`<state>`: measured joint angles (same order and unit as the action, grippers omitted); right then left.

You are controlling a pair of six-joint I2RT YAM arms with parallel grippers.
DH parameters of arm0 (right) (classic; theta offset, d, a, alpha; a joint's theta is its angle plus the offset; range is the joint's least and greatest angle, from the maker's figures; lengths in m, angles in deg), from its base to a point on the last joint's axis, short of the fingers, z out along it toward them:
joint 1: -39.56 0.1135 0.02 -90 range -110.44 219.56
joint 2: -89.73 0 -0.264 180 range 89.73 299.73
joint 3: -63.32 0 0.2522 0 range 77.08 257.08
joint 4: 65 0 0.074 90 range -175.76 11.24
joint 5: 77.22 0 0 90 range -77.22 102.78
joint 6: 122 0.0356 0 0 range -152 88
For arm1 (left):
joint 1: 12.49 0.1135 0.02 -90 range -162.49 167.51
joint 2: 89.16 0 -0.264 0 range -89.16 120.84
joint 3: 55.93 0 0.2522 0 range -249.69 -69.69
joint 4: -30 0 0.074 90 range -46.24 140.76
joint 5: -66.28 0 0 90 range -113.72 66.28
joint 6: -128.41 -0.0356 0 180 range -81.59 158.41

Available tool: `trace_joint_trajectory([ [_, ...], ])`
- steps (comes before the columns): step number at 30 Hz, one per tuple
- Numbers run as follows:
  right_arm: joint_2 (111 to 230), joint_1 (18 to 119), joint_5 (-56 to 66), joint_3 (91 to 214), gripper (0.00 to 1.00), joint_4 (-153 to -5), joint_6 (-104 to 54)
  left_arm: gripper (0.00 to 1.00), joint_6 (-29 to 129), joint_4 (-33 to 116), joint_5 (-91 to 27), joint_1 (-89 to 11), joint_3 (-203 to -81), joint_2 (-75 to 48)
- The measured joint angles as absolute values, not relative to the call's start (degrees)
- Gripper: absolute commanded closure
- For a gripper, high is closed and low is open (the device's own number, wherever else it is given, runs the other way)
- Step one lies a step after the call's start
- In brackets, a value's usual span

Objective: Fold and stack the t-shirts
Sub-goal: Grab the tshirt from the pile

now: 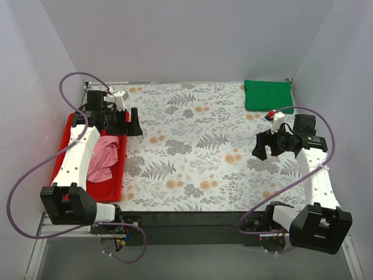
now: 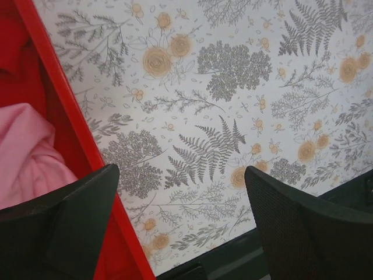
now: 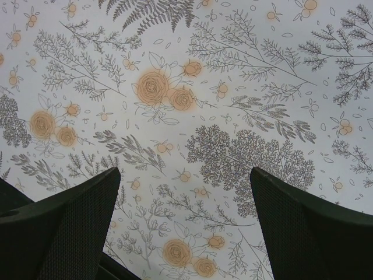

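Table with floral-print covering [image 1: 192,146], red plastic tray [image 1: 108,192] at its left edge, folded dark green t-shirt [image 1: 267,95] in far right corner

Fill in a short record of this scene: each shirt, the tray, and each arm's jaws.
pink shirt: crumpled, in the tray
green shirt: folded flat, far right corner of the table
tray: red, left side of the table
left arm: jaws open, empty, above the tray's right rim
right arm: jaws open, empty, above bare table
stack: not yet made
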<state>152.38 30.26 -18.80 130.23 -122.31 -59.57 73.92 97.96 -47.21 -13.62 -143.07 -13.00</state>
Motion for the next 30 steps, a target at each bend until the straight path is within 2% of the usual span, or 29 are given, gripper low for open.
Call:
trace_joint_trajectory([
  [3,152.6,30.3,-18.9,130.2,0.02,-122.3,-59.6,0.11,71.6,100.4,-47.7,-10.3,-151.0,-9.2],
  [7,152.8,30.3,-18.9,130.2,0.02,-122.3,-59.6,0.11,65.0,104.2,-50.7,0.0,-164.5,-2.3],
  [10,152.8,30.3,-18.9,130.2,0.02,-122.3,-59.8,0.12,58.4,105.8,-49.1,5.7,-168.8,1.4],
  [19,153.6,30.3,-19.0,130.2,0.01,-122.3,-60.1,0.13,38.1,106.8,-42.0,6.1,-155.1,3.1],
  [30,155.7,30.3,-18.9,130.2,0.02,-122.3,-60.3,0.17,30.6,100.2,-37.0,3.8,-144.0,6.6],
])
